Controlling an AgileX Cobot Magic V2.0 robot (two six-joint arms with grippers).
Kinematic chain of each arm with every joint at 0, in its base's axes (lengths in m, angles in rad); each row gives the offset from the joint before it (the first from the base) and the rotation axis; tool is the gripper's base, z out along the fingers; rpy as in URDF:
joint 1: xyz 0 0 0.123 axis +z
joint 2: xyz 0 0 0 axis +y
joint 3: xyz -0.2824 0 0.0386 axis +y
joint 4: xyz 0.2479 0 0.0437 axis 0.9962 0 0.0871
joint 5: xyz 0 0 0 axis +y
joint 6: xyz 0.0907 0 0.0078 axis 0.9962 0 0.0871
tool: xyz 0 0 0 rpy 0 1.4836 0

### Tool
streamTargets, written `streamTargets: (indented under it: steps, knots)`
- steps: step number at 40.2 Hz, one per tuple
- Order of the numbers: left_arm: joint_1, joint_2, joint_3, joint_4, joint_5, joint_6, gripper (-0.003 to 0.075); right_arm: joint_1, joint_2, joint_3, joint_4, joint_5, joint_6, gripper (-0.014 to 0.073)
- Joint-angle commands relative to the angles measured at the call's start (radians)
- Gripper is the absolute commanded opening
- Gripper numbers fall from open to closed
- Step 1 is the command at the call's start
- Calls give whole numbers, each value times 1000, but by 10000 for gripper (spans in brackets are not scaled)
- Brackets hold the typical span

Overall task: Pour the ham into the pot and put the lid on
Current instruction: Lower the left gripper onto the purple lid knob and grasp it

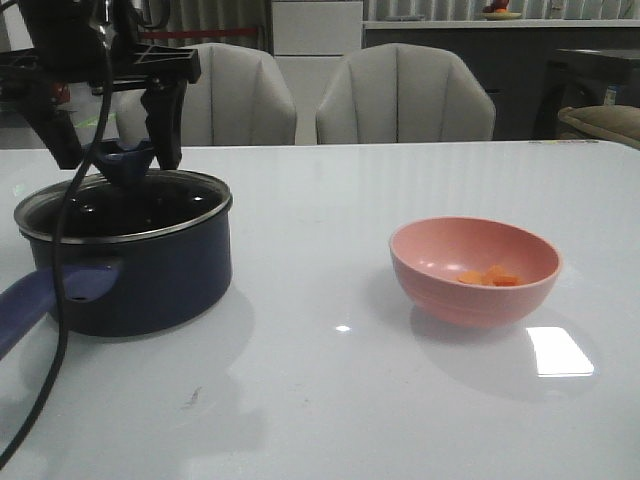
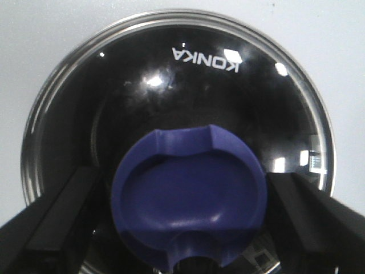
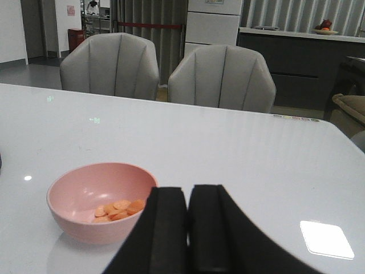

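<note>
The dark navy pot stands at the table's left, its purple-blue handle pointing toward the near left. The glass lid with a steel rim lies on the pot. My left gripper is open and hangs over the lid, one finger on each side of the navy knob. The ham lies as orange chunks in the pink bowl at the right. In the right wrist view my right gripper is shut and empty, beside the bowl and the ham.
A black cable from the left arm drapes down in front of the pot. Two grey chairs stand behind the table's far edge. White tabletop lies between pot and bowl.
</note>
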Motion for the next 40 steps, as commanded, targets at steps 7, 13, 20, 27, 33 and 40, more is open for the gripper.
streamTargets:
  steps: [7, 13, 20, 27, 33, 40]
  knots:
    - [-3, -45, -33, 7, -58, -15, 585, -5, -21, -5, -9, -72, -10, 150]
    - [-3, -40, -33, 7, -56, -15, 585, -5, -21, -5, -9, -72, -10, 150]
    - [-3, -27, -33, 1, -43, -15, 576, -5, -21, -5, -9, -72, -10, 150]
    - [-3, -27, -33, 1, -45, -15, 439, -5, -21, -5, -9, -72, -10, 150]
    - [-3, -27, -33, 1, -49, -15, 353, -5, -21, -5, -9, -72, -10, 150]
    - [-3, -27, -33, 1, -51, -15, 349, -5, -21, -5, -9, -72, -10, 150]
